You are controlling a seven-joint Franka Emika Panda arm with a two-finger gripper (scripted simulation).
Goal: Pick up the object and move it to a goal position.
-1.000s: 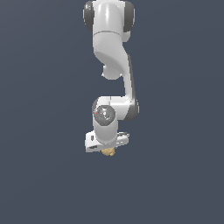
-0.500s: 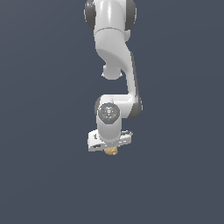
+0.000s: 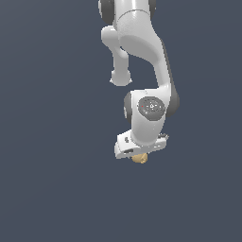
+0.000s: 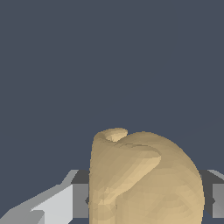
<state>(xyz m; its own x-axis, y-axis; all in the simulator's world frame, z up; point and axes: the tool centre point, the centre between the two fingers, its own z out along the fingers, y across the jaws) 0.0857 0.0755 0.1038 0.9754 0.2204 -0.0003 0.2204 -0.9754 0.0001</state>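
The object (image 3: 139, 159) is a small tan-yellow lumpy blob. It sits right under my white gripper (image 3: 139, 156) in the exterior view, mostly hidden by the hand. In the wrist view the object (image 4: 144, 179) fills the space between my two fingers (image 4: 52, 205), which press on it from both sides. The gripper is shut on the object and holds it off any surface. No goal marker shows in either view.
The white arm (image 3: 142, 47) hangs down from the top of the exterior view. Around it there is only a plain dark blue-grey background; no table edge or other object shows.
The arm has shifted a little toward the exterior view's right and slightly up, carrying the object with it. The grip on the object is unchanged.
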